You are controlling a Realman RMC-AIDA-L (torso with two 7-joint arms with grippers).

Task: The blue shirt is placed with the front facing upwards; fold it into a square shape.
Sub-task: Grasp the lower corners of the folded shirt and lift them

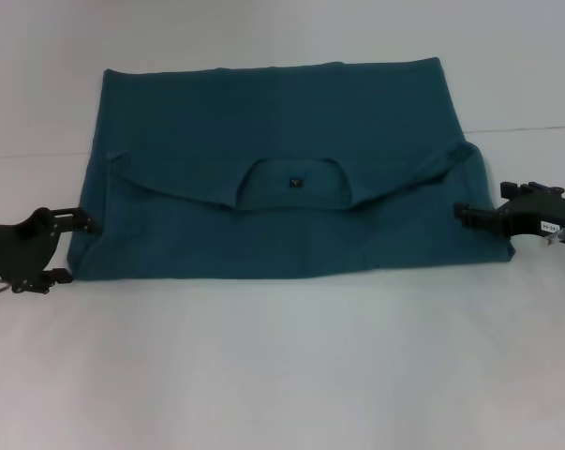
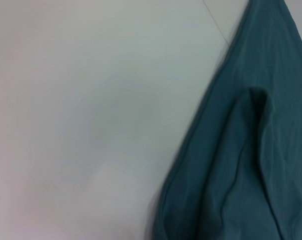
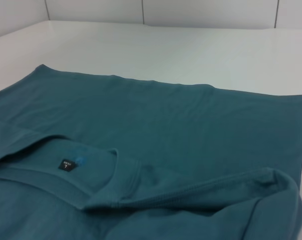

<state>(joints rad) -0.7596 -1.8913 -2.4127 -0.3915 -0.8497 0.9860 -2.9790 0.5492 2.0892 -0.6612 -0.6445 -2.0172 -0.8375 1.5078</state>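
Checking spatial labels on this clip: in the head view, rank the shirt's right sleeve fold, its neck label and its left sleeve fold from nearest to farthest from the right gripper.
1. Right sleeve fold, just beside the right gripper at the shirt's right edge.
2. Neck label, mid-shirt inside the collar.
3. Left sleeve fold, at the shirt's left edge, near the left gripper.

It looks like a plain test room or lab: a big bare white tabletop (image 1: 282,375) and a white tiled wall (image 3: 140,10) behind it.

head camera overhead, wrist cameras close, sharing shirt (image 1: 273,187)
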